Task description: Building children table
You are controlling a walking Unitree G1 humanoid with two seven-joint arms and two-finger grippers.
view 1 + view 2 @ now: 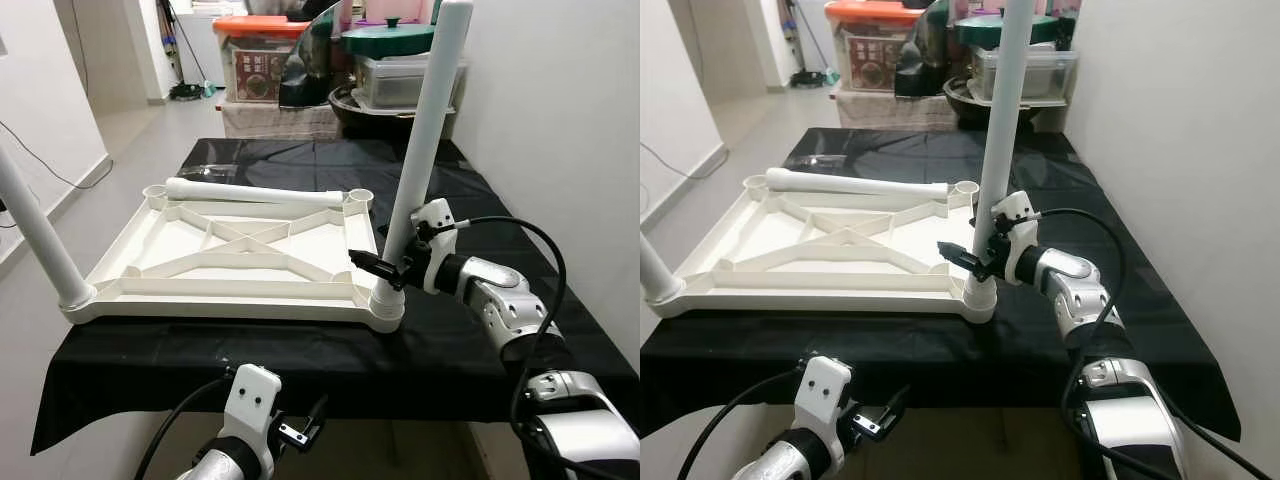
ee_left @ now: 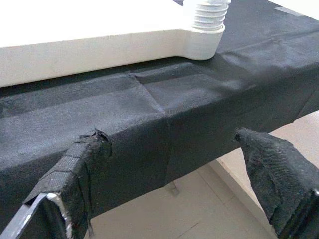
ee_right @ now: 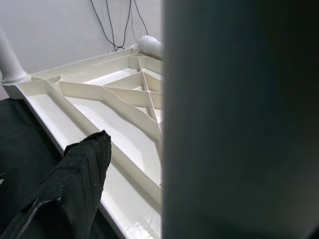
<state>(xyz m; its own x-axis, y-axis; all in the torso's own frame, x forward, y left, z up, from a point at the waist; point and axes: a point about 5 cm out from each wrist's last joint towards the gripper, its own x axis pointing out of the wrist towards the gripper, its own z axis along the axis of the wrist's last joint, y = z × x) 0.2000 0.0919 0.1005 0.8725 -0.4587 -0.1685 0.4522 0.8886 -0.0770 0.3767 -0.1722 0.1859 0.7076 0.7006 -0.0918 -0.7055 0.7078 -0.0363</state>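
Observation:
The white ribbed table top (image 1: 240,245) lies upside down on the black-covered table (image 1: 300,350). One white leg (image 1: 425,150) stands upright in its near right corner socket (image 1: 385,305), and another leg (image 1: 40,235) stands in the near left corner. A third leg (image 1: 250,192) lies loose along the far edge. My right gripper (image 1: 390,262) is open around the base of the right leg; one finger (image 3: 75,184) shows apart from the leg, the other is hidden behind it. My left gripper (image 2: 169,135) is open and empty in front of the table's front edge (image 1: 300,432).
Plastic storage boxes with an orange lid (image 1: 262,28) and a green lid (image 1: 385,40) are stacked behind the table. A white wall (image 1: 560,120) runs close along the right side. Open floor (image 1: 150,120) lies to the left.

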